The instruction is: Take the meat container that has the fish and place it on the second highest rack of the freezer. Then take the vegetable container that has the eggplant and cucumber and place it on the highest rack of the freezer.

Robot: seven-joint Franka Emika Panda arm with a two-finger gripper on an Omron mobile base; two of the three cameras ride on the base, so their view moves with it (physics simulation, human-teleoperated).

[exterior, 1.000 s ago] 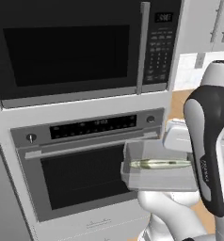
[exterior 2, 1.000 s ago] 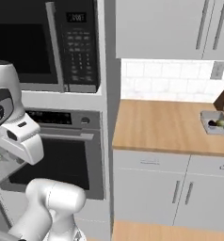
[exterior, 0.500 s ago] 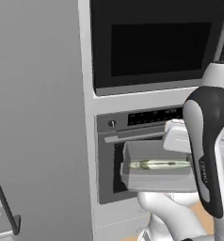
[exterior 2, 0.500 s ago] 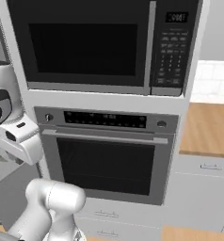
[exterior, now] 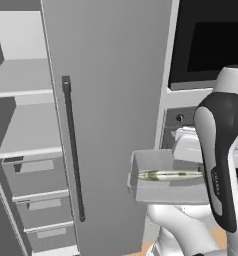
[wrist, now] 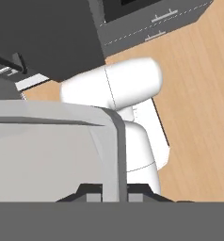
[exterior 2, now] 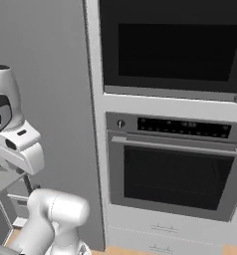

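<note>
1 base shift: freezer (exterior: 106,100) now fills frame left, oven (exterior 2: 175,164) pushed right. Gripper (wrist: 115,190) clamped on container (exterior: 163,177) wall, fish (exterior: 168,175) inside. Shelves (exterior: 28,130) within view; placement next.

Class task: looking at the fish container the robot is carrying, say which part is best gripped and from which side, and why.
Grip the thin upright rim wall of the container, at its end facing the arm, as the gripper does now. The wall is narrow enough to pinch, and the tray stays level with the fish lying flat.

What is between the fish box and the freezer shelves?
In the left base view, the closed grey door with its black handle stands between the fish box and shelves.
</note>
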